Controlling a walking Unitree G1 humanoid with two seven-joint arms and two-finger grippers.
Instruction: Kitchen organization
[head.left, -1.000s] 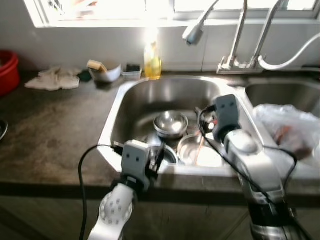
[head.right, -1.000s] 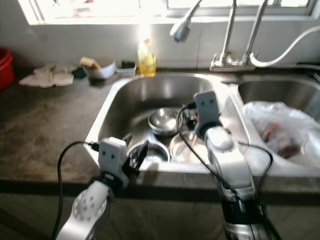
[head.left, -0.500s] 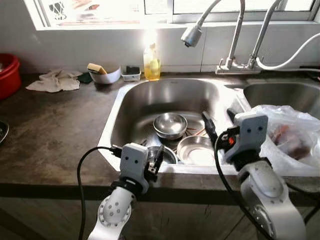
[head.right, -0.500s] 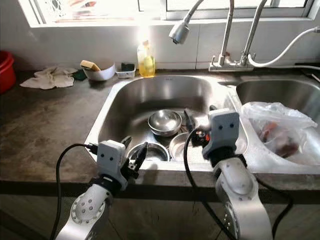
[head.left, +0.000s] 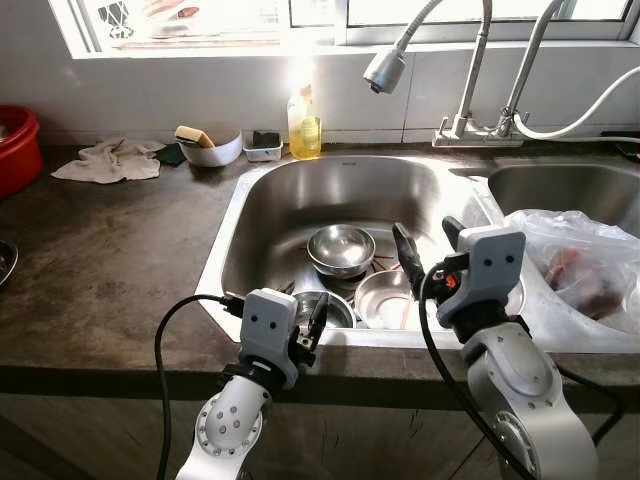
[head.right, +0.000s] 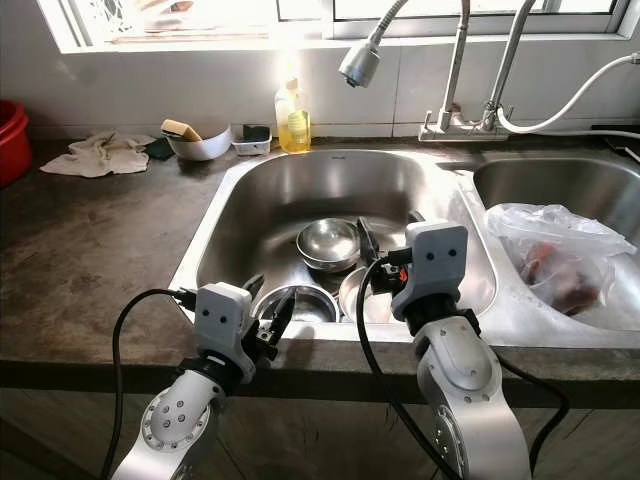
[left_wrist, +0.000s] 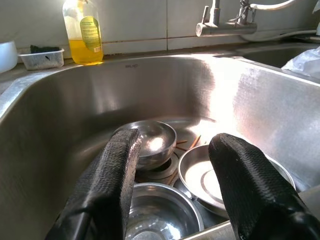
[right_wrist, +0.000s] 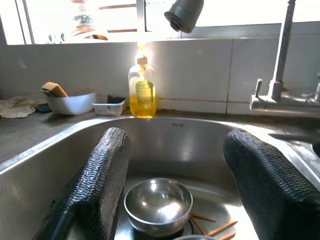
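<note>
left end effector (left_wrist: 172, 187) hovering spread wide over sink (left_wrist: 60, 115) | steel bowl (left_wrist: 152, 142), shallow plate (left_wrist: 205, 175), second bowl (left_wrist: 160, 217) lying inside | yellow soap bottle (left_wrist: 82, 32) standing behind rim

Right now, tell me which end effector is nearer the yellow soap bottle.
Left. The right end effector hangs open above the sink basin, farther from the yellow soap bottle at the back rim. The left end effector sits at the sink's front edge, nearer the bottle.
</note>
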